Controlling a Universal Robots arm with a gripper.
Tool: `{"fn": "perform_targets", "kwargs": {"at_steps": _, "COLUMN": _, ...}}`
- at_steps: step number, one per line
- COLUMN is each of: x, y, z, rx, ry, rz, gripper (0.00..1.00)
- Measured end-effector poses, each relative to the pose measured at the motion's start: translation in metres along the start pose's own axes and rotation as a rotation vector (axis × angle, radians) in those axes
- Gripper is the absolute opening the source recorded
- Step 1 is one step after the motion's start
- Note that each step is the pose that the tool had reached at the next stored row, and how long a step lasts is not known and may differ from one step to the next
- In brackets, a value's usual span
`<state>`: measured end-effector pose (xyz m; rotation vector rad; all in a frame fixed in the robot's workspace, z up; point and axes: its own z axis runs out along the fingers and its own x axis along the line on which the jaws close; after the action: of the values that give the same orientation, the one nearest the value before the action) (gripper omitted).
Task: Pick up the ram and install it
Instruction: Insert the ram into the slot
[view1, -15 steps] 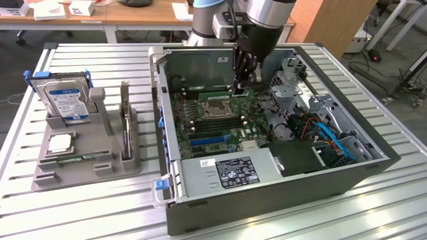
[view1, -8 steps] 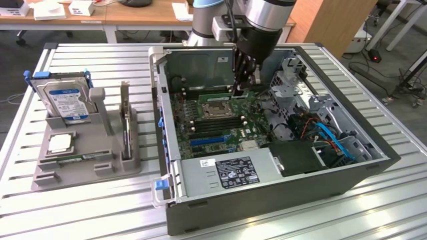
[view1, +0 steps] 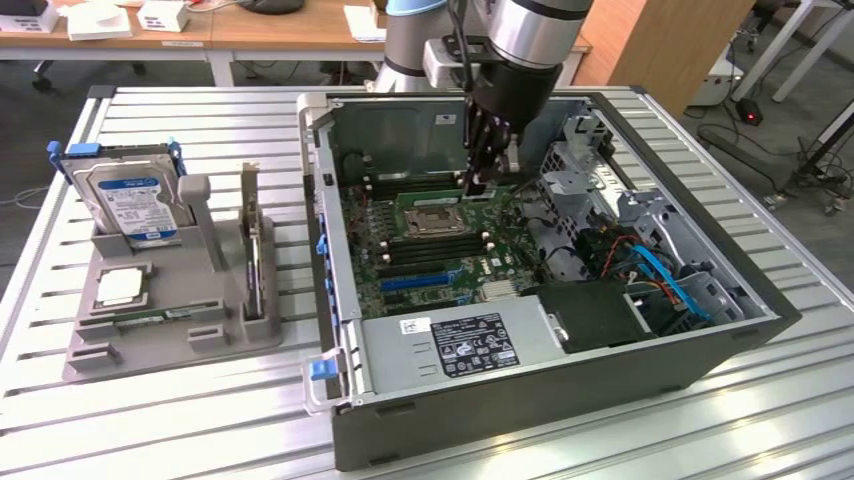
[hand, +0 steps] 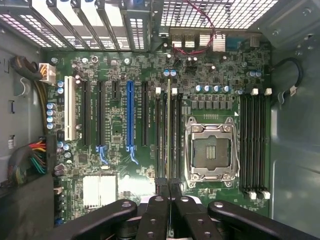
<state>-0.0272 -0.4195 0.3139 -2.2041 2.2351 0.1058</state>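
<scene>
As the gripper (hand: 169, 189) clamps the ram (hand: 168, 135) at the motherboard's DIMM slots (hand: 161, 135), seating appears to demand square alignment.

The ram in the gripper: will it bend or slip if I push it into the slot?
Probably stiff but fragile: the ram is a thin board seen edge-on, so sideways force could crack it. It might slip or tilt, as the gripper pinches only a small part.
</scene>
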Motion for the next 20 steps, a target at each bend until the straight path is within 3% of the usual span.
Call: {"fn": "perform_targets", "kwargs": {"at_steps": 20, "x": 0.001, "y": -0.0007, "z": 0.0145, "rx": 0.0002, "ry": -0.0002, "rz": 0.003, "gripper": 0.1}}
